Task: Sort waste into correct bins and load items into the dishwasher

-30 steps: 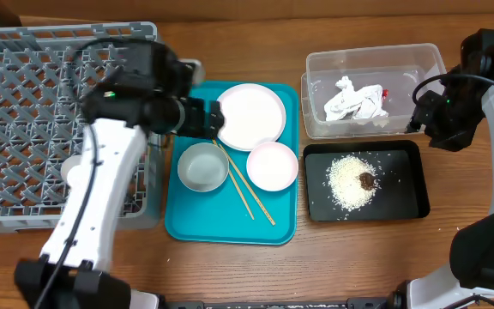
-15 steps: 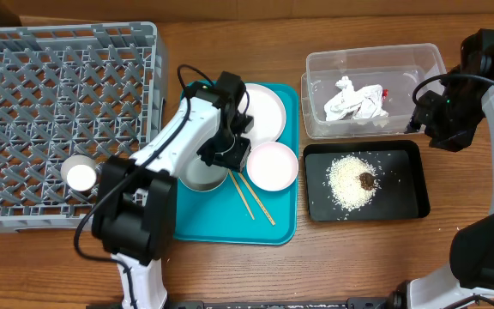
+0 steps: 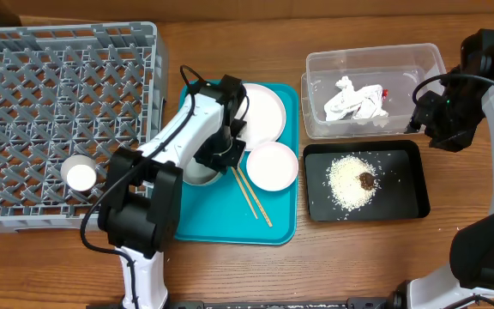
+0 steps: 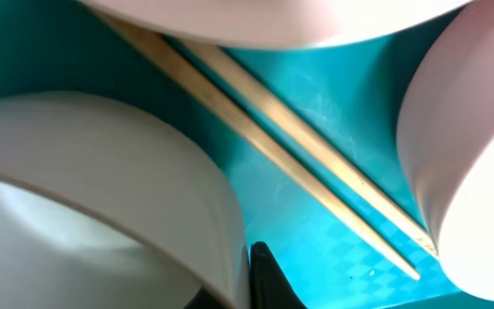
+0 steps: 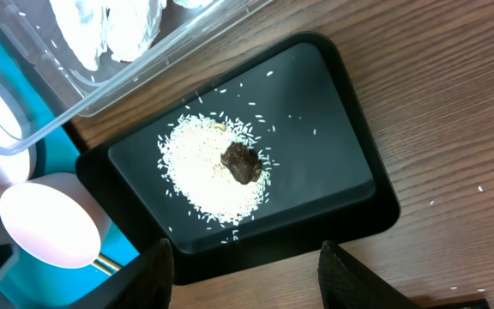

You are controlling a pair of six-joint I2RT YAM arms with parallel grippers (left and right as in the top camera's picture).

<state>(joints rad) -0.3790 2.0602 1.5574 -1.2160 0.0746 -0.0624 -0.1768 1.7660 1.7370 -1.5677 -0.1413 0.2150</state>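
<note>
My left gripper [image 3: 217, 160] is down on the teal tray [image 3: 221, 227], shut on the right rim of the grey bowl [image 3: 194, 174]. In the left wrist view its dark finger [image 4: 264, 276] presses the outside of the grey bowl's wall [image 4: 101, 172]. The wooden chopsticks [image 3: 252, 196] lie beside it, between the bowl and the pink bowl [image 3: 271, 165]. The white plate [image 3: 262, 110] is at the tray's back. A white cup [image 3: 81, 176] stands in the grey rack [image 3: 24, 77]. My right gripper [image 5: 247, 283] hangs open above the black tray [image 5: 333, 146], which holds rice [image 5: 204, 176] and a brown bit [image 5: 242, 161].
The clear tub [image 3: 418, 60] behind the black tray [image 3: 410, 184] holds the crumpled napkin [image 3: 354, 101] and a bit of red wrapper [image 3: 385, 93]. A few rice grains lie on the wooden table [image 5: 453, 197] to the right. The left arm crosses the tray's left edge.
The left arm came down from above the tray, and its jaws closed on the grey bowl's rim. The cup now shows in the rack. The right arm stayed still.
</note>
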